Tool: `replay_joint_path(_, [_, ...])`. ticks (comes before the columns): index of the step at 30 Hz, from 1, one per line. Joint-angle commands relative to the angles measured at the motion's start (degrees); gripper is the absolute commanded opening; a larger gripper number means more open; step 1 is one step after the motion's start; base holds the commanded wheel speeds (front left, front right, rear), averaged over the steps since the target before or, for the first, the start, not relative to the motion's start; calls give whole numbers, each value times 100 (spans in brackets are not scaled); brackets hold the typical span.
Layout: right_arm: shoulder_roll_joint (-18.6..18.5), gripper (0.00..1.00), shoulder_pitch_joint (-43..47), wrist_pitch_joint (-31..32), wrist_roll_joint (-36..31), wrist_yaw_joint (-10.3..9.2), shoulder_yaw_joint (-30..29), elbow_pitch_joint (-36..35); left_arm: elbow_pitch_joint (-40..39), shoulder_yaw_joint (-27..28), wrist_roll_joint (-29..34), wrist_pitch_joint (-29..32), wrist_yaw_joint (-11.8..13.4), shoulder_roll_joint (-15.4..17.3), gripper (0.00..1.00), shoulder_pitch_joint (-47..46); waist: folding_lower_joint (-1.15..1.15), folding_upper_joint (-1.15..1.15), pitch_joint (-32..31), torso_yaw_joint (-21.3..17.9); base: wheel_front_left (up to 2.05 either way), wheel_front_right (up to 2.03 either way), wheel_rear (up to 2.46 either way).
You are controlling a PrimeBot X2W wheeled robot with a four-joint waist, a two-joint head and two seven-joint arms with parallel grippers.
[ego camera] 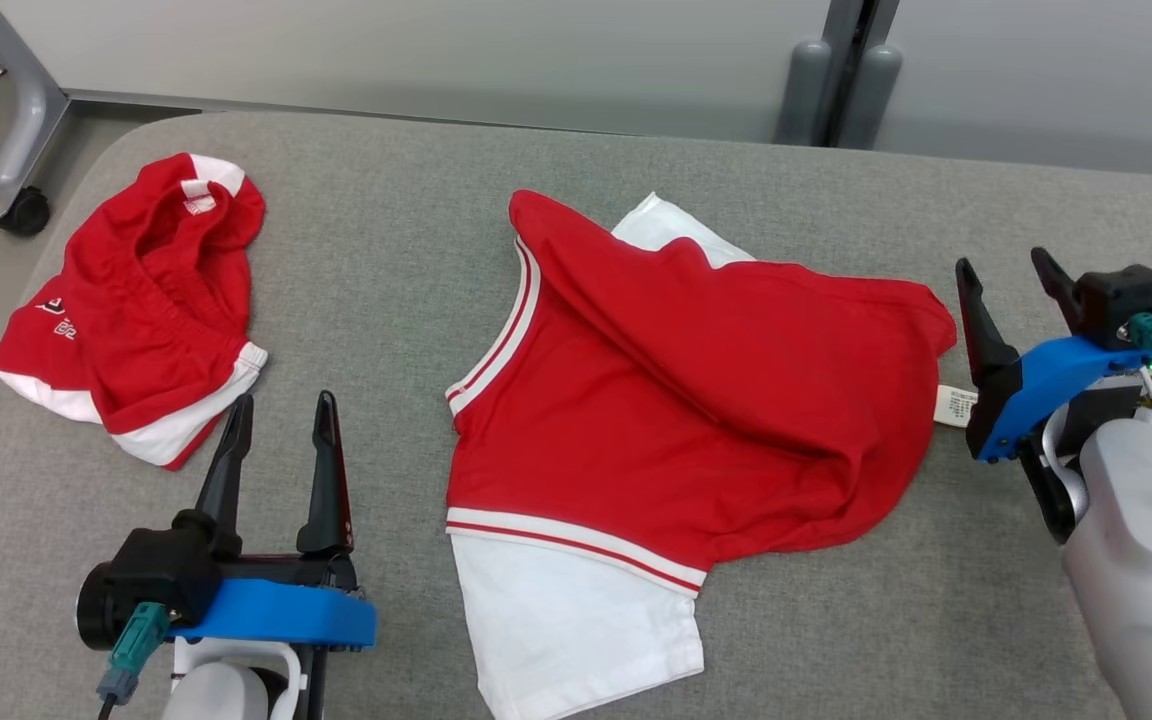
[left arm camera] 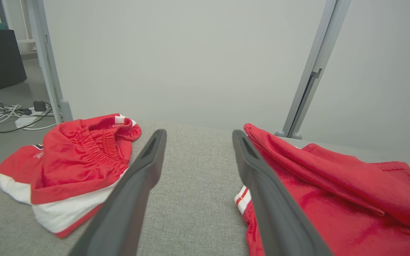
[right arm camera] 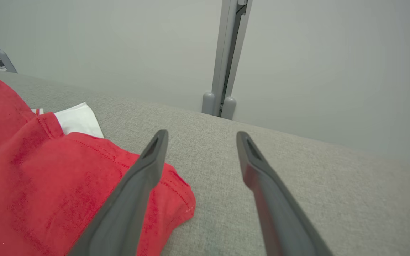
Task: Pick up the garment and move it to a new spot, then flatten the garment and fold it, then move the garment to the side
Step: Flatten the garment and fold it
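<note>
A red shirt with white sleeves and striped trim [ego camera: 666, 400] lies partly folded over itself in the middle of the grey table [ego camera: 386, 260]; it also fills the lower right of the left wrist view [left arm camera: 333, 199] and the left of the right wrist view [right arm camera: 48, 185]. My left gripper [ego camera: 281, 405] stands open over bare table, to the left of the shirt, nothing between its fingers [left arm camera: 144, 170]. My right gripper [ego camera: 1006, 268] is open just off the shirt's right edge, beside a small white label [ego camera: 956, 405], empty.
Crumpled red shorts with white trim [ego camera: 146, 310] lie at the table's far left [left arm camera: 73, 163]. A caster leg [ego camera: 21, 150] stands beyond the left corner, grey posts [ego camera: 836, 90] behind the back edge. Cables lie on the floor [left arm camera: 9, 113].
</note>
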Motion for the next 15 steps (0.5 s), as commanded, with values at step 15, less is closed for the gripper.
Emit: replay_joint_path(15, [275, 100, -29, 11, -454, 1, -816, 1046, -11, -182, -29, -16, -13, -5, 100, -327, 0, 0, 420, 353, 0, 0, 0])
